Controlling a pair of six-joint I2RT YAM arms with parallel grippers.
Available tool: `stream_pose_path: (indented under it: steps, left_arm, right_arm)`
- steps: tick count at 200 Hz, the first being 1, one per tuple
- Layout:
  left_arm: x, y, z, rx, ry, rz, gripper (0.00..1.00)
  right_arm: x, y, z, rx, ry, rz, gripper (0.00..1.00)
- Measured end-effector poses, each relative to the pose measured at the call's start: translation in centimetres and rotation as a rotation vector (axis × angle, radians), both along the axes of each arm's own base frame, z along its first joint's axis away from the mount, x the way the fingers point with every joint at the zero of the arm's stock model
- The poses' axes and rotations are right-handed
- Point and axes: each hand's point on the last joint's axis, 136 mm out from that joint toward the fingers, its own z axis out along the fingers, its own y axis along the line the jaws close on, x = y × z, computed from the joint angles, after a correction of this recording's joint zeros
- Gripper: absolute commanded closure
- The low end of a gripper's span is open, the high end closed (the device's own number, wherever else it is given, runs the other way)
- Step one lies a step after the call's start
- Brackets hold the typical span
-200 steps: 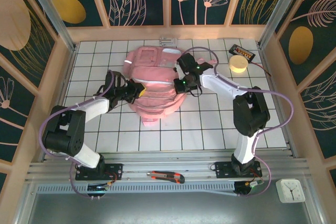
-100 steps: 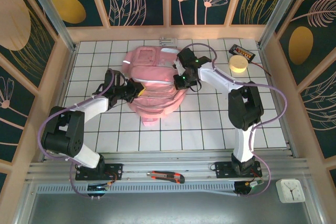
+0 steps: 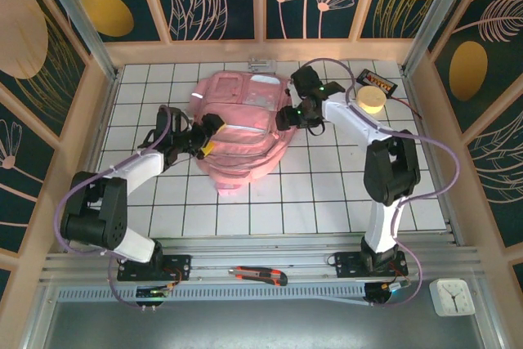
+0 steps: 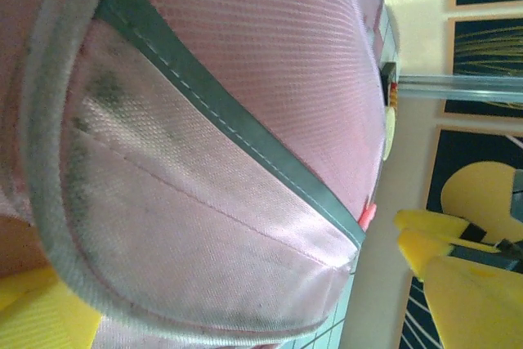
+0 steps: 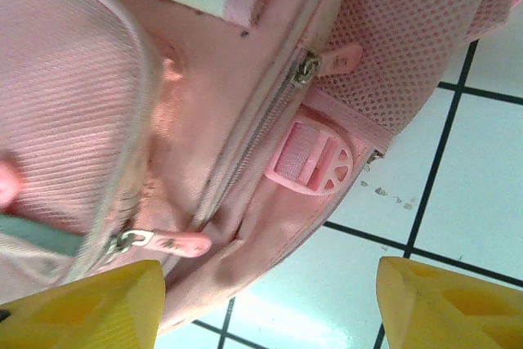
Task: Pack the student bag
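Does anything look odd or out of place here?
The large soft pink fabric backpack has dark grey smudges on its pale shiny panel, like dirt. A red and black utility knife lies on the metal rail at the near edge, off the tiled table. Nothing looks spilled.

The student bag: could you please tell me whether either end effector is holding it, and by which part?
Nothing is held: the left end effector and the right end effector both stand open beside the student bag.
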Motion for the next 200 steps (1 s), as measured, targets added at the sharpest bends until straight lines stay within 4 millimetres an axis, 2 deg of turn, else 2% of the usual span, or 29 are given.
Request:
stream_pose_path:
  steps: [43,77,81,95,110,152,173,200]
  left_arm:
    - [-0.7,0.5,2.0,0.039,-0.058,-0.008,0.01]
    - [-0.2,1.3,4.5,0.130,-0.138,-0.015,0.01]
    - [0.0,1.4,4.9,0.144,-0.151,-0.013,0.02]
    - [0.2,1.9,6.2,0.197,-0.195,-0.014,0.02]
    - [0.3,2.5,7.3,0.256,-0.241,-0.014,0.02]
    - [-0.7,5.3,9.3,0.444,-0.333,0.037,0.01]
    - [-2.0,7.1,10.2,0.527,-0.406,0.084,0.02]
    - [-4.6,9.7,9.8,0.624,-0.493,0.168,0.01]
  right_arm:
    - [0.9,0.4,4.1,0.062,-0.069,-0.047,0.27]
    - [1.9,-0.2,7.1,0.090,-0.154,-0.118,0.25]
    - [2.0,-0.2,7.4,0.097,-0.166,-0.125,0.20]
    - [2.1,-0.6,9.0,0.125,-0.231,-0.144,0.15]
    - [1.5,-1.3,10.6,0.162,-0.325,-0.154,0.05]
    - [-2.6,-3.3,14.0,0.281,-0.658,-0.082,0.05]
    - [-3.9,-3.7,14.1,0.309,-0.788,-0.040,0.05]
    - [-3.8,-4.3,13.6,0.296,-0.842,-0.038,0.05]
